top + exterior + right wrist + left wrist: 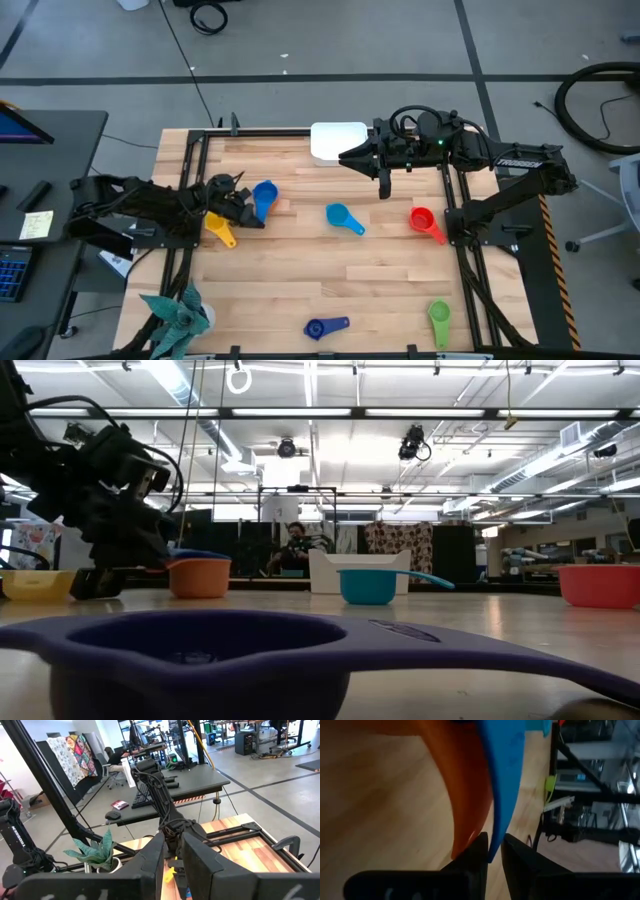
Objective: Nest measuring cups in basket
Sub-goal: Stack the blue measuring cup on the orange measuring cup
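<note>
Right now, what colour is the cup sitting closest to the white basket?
Light blue: the cup lies on the table nearest the basket. The high view shows it best.

The table (300, 270) is pale butcher-block wood with a black frame along its edges. At its seven o'clock corner stands a teal spiky artificial plant (180, 315). Off the table toward nine o'clock, a dark desk (50, 150) carries a yellow sticky note (36, 224). A coiled black cable (208, 16) lies on the grey floor toward twelve o'clock. In the low view, a person (293, 546) sits in the room beyond the table.
</note>
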You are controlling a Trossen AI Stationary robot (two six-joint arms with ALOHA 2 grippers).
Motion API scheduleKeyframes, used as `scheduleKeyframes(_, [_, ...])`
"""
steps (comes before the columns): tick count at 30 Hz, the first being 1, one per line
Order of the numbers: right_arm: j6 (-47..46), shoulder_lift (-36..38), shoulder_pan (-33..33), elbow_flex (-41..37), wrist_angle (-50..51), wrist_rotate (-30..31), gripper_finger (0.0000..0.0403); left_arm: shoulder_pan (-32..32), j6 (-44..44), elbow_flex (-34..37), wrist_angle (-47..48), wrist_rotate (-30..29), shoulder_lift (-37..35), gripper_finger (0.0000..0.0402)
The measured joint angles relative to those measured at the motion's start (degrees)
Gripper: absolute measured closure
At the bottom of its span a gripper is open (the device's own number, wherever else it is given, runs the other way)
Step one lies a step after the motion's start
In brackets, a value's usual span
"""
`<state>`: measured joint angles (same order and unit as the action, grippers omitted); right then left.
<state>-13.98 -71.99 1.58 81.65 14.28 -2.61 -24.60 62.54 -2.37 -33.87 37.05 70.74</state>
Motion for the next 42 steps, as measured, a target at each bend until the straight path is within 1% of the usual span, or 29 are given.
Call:
scheduleKeyframes(5, [0.0, 0.0, 0.0, 0.0, 0.0, 0.0, 0.0332, -0.7, -1.9, 0.0, 0.1, 2.5, 0.0, 0.0344])
scheduleKeyframes(16, [0.0, 0.0, 0.0, 0.0, 0.0, 0.0, 0.0334, -0.7, -8.0, 0.0, 0.3, 4.1, 0.0, 0.0344])
scheduleKeyframes(26, [0.0, 0.0, 0.0, 0.0, 0.0, 0.0, 0.0335, -0.5, -18.6, -0.1, 5.6, 3.6, -0.2, 0.0344])
scheduleKeyframes(31, [0.0, 0.0, 0.0, 0.0, 0.0, 0.0, 0.0335, -0.4, -27.3, -0.5, 6.6, 2.1, -1.2, 0.0344])
scheduleKeyframes(35, [0.0, 0.0, 0.0, 0.0, 0.0, 0.0, 0.0335, -0.4, -33.3, -2.3, 13.4, 1.8, -3.1, 0.0344])
scheduleKeyframes(40, [0.0, 0.0, 0.0, 0.0, 0.0, 0.0, 0.0335, -0.4, -43.6, -6.2, 31.4, -2.1, -5.3, 0.0344])
scheduleKeyframes(42, [0.0, 0.0, 0.0, 0.0, 0.0, 0.0, 0.0335, -0.4, -45.4, -7.9, 37.2, -3.7, -5.7, 0.0344])
